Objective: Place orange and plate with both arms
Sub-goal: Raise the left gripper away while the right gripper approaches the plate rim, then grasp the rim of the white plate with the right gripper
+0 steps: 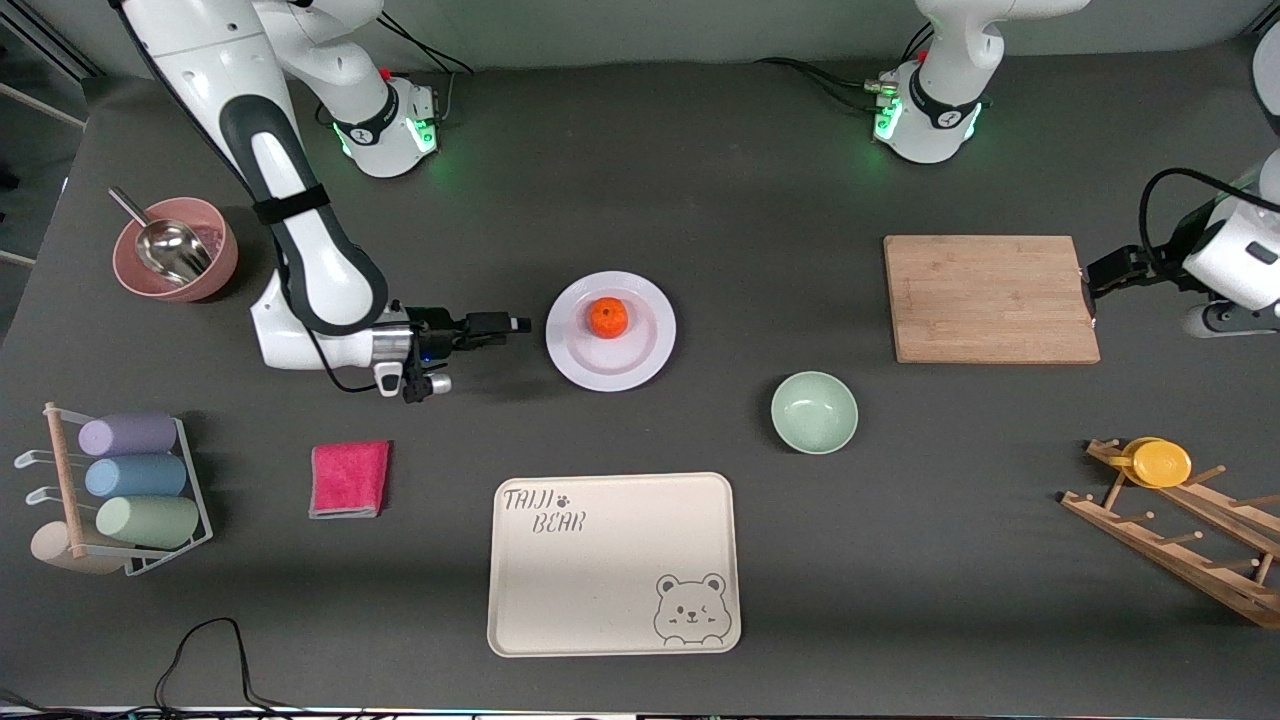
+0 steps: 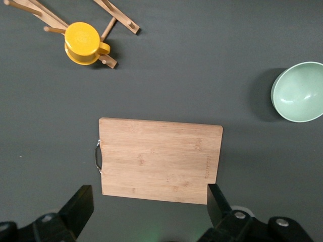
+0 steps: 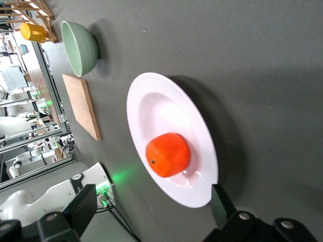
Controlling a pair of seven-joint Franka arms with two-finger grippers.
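Note:
The orange sits on the white plate at the table's middle. In the right wrist view the orange rests near the middle of the plate. My right gripper lies sideways, low over the table, just off the plate's rim toward the right arm's end. It is open and holds nothing. My left gripper hovers at the end of the wooden cutting board toward the left arm's end, open and empty.
A pale-green bowl and a cream bear tray lie nearer the camera than the plate. A pink cloth, a cup rack and a pink bowl with a scoop are toward the right arm's end. A wooden rack holds a yellow cup.

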